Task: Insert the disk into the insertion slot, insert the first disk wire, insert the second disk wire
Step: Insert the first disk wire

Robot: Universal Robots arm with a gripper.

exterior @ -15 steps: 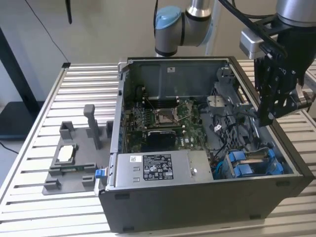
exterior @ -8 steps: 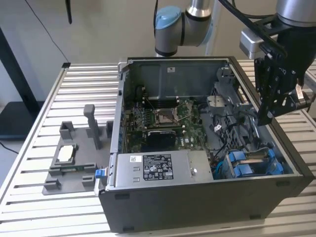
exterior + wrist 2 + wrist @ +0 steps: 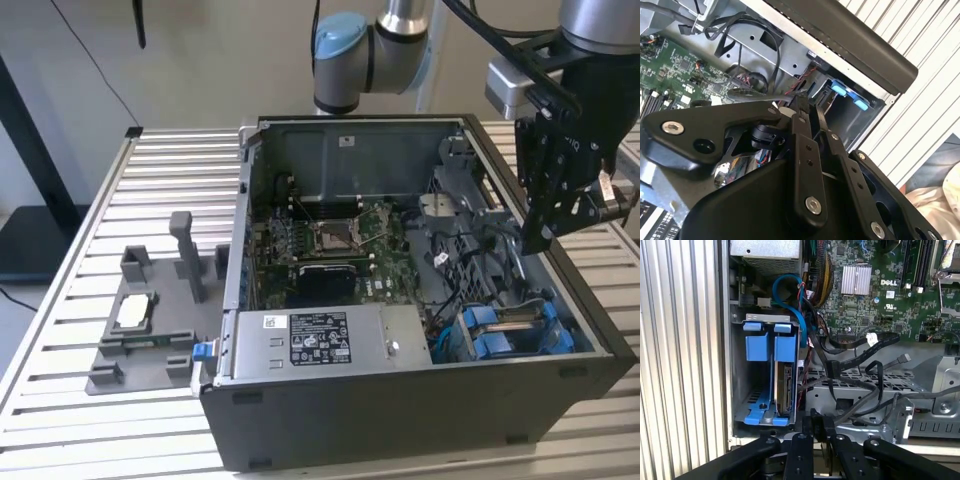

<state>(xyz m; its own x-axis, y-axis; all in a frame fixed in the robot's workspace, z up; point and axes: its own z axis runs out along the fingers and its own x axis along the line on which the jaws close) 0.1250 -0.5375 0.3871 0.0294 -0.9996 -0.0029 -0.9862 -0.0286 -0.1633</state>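
Disk (image 3: 786,390) is already sitting on edge in the insertion slot (image 3: 767,317), blue carrier tabs facing out. In the exterior view that's the lower right corner of the open PC case (image 3: 400,420).

The gripper (image 3: 537,240) hangs over the right side of the case, just above the bay. In both wrist views its jaws look pressed together. A black cable (image 3: 867,407) runs right up to the tips, but I honestly can't tell if it's pinched or just passing by.

Labels: the power-supply box (image 3: 320,340) at the front carries a big black-and-white sticker. There's white lettering on the motherboard (image 3: 340,245) next to the silver heat sink (image 3: 856,279), and a small white tag (image 3: 871,338) on one lead.

In the way: a tangle of black leads (image 3: 860,357) draped beside the bay, plus a blue cable (image 3: 792,300) looping over it. A grey fixture (image 3: 150,320) sits on the slatted table (image 3: 170,170), left of the case.
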